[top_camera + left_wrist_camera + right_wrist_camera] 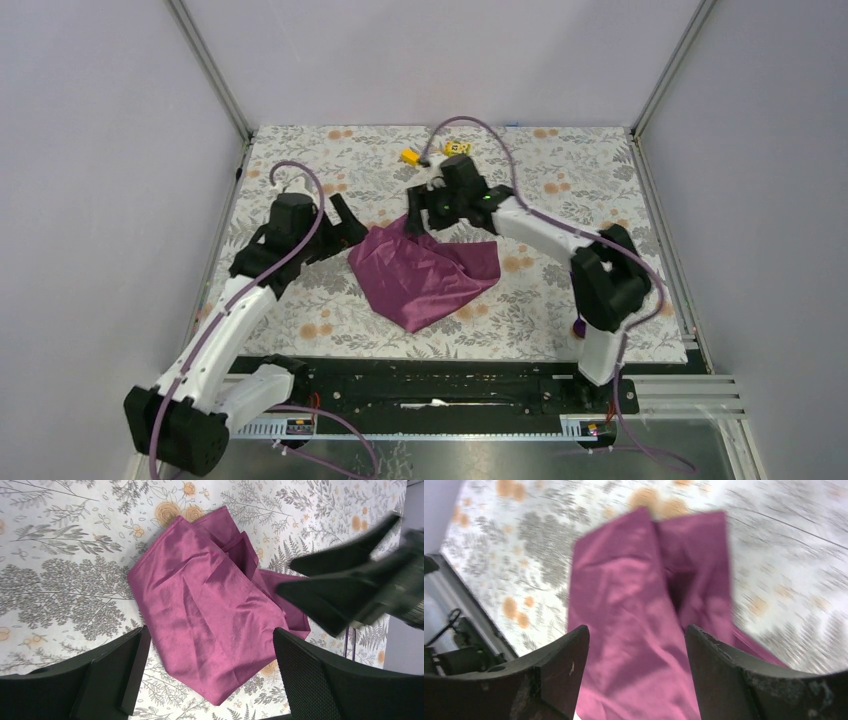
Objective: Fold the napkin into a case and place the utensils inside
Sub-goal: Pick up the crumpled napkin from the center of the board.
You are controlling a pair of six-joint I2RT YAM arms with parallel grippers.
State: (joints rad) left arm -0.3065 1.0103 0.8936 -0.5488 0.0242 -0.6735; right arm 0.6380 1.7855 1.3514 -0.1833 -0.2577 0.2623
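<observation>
The napkin (425,275) lay loosely folded and rumpled near the middle of the floral-clothed worktop (300,160). The left hand (347,228) stood spread just beside its left edge. The right hand (418,213), also spread, hung over its far corner, gripping nothing.

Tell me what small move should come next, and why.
Probably lower the right end effector onto the napkin edge beneath it and close. It and the left end effector stand open, holding nothing; the napkin lies loosely folded on the tablecloth, flap uneven, not yet folded narrow.
</observation>
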